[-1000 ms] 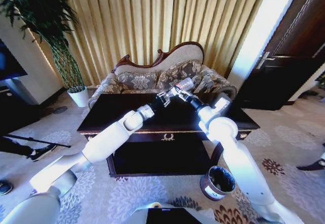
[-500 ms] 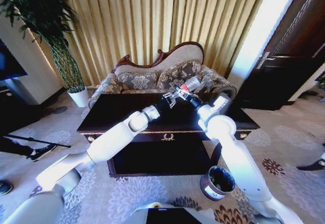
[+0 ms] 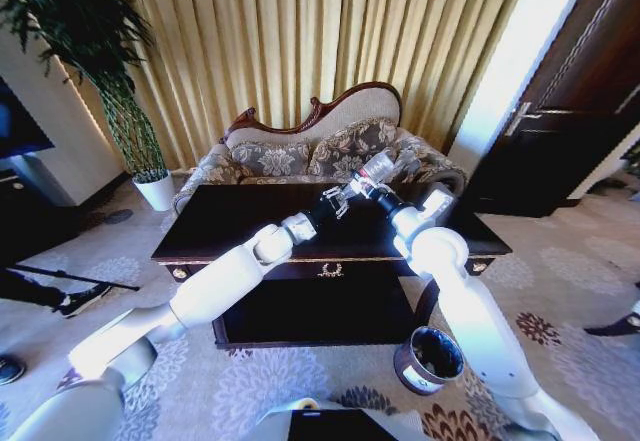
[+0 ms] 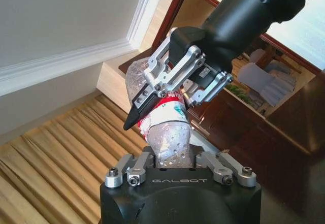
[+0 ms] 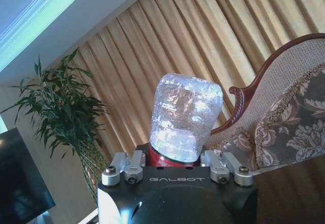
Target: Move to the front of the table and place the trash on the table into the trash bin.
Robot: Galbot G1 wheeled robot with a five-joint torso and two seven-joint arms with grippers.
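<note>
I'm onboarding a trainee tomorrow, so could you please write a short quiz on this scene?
1. True or false: the trash bin stands on the table.
2. What does the right end effector grip? A) a paper wad B) the clear bottle C) a plant pot
3. Where is the left end effector?
Key:
1. False; it stands on the carpet near the table's front right corner.
2. B.
3. Raised over the table, right at the clear bottle, facing the right end effector.

"GALBOT" is printed on the left claw (image 4: 175, 155) housing and the right claw (image 5: 175, 158) housing.
</note>
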